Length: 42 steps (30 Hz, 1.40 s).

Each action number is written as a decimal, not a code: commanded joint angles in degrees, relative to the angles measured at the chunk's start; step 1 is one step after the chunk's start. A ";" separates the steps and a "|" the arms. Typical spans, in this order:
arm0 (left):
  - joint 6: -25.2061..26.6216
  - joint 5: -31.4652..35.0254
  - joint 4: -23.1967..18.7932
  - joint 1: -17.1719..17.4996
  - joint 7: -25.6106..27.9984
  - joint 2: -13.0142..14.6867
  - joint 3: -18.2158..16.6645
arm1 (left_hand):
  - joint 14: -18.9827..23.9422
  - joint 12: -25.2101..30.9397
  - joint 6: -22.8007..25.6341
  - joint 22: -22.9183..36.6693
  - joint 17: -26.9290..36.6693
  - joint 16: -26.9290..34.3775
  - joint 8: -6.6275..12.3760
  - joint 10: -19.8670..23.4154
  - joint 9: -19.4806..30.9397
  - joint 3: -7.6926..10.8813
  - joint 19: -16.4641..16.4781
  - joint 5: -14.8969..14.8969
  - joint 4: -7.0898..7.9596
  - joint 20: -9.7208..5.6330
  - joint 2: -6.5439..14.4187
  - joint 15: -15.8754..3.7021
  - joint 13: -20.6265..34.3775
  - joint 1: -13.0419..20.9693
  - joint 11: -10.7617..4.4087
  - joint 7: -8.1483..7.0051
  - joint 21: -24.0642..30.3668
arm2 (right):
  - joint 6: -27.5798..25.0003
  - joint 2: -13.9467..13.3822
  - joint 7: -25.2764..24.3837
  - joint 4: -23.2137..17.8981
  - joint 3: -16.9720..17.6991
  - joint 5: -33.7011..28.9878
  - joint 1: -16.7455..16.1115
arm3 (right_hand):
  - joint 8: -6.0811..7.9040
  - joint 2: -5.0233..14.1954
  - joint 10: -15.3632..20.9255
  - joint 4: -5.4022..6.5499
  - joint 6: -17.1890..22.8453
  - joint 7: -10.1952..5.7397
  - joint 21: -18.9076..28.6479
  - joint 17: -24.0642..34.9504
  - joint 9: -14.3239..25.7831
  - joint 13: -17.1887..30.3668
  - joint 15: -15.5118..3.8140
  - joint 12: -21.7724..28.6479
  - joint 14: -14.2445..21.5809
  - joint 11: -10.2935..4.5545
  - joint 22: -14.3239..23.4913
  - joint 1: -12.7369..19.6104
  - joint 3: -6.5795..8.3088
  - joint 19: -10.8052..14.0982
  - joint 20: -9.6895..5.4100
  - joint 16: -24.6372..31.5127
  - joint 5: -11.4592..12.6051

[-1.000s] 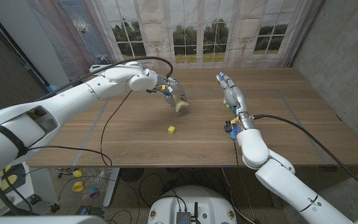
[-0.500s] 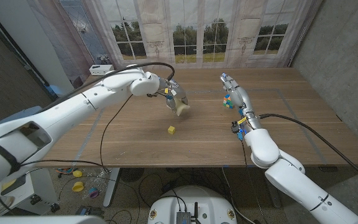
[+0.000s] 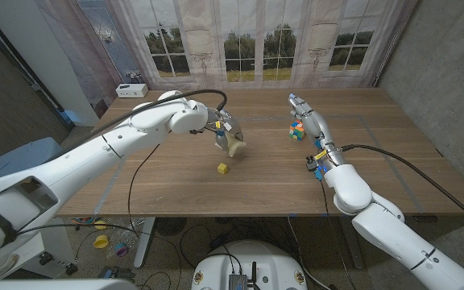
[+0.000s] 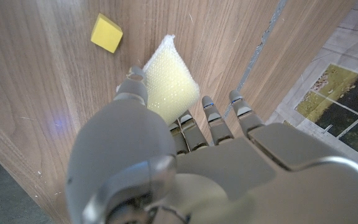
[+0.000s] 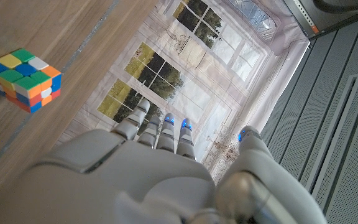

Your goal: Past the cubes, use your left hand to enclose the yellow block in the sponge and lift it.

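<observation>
Pale sponge [image 3: 234,146] held above table; yellow block [image 3: 223,168] lying nearby.

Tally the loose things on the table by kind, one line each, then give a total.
Sponge, held in the left hand: 1
Yellow block: 1
Multicoloured puzzle cube, beside the right hand: 1
White box at the table's far left corner: 1
Total: 4
</observation>
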 commanded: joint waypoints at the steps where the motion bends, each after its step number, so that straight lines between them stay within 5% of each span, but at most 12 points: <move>1: 6.11 2.26 -8.26 6.09 -4.78 1.63 -2.83 | 0.34 -0.33 0.08 0.12 0.07 -0.12 -0.41 0.16 0.20 -0.17 0.02 -0.19 -0.21 0.46 -0.01 -6.16 0.17 -0.35 -0.09 0.07 -0.09 | 2.71 -1.17 2.69 1.21 1.19 1.46 0.11 | 0.16 -0.01 0.66 -0.28 0.69 -0.04 0.20 0.16 0.25 0.24 0.17 -0.12 0.43 -0.01 0.18 -0.47 0.21 0.38 -0.10 -0.09 0.22; 20: 9.71 5.55 -12.16 11.51 -7.97 2.44 -4.47 | 0.39 -0.65 0.32 0.11 0.07 -0.20 -0.74 0.45 0.20 -0.25 -0.01 -0.10 -0.41 0.50 -0.21 -6.23 0.21 -0.25 -0.09 0.11 -0.29 | 3.78 -1.60 4.18 1.50 1.55 2.01 -0.15 | 0.14 0.00 0.82 -0.32 0.74 -0.12 0.19 0.17 0.25 0.24 0.18 -0.13 0.50 -0.04 0.18 -0.51 0.21 0.43 -0.09 -0.13 0.22; 42: 8.49 7.93 -8.45 11.91 -6.63 1.36 -3.76 | -0.13 -1.62 -1.00 0.12 0.13 -0.43 -1.84 -0.35 0.22 -0.55 -0.24 0.00 -0.33 0.93 -0.37 -6.00 0.29 -0.53 0.02 0.79 -0.70 | 2.33 -1.44 3.30 0.60 1.80 1.58 -0.79 | 0.13 -0.06 0.87 -0.43 0.81 -0.12 0.15 0.15 0.25 0.24 0.24 -0.20 0.48 0.02 0.18 -0.49 0.22 0.43 -0.04 -0.21 0.21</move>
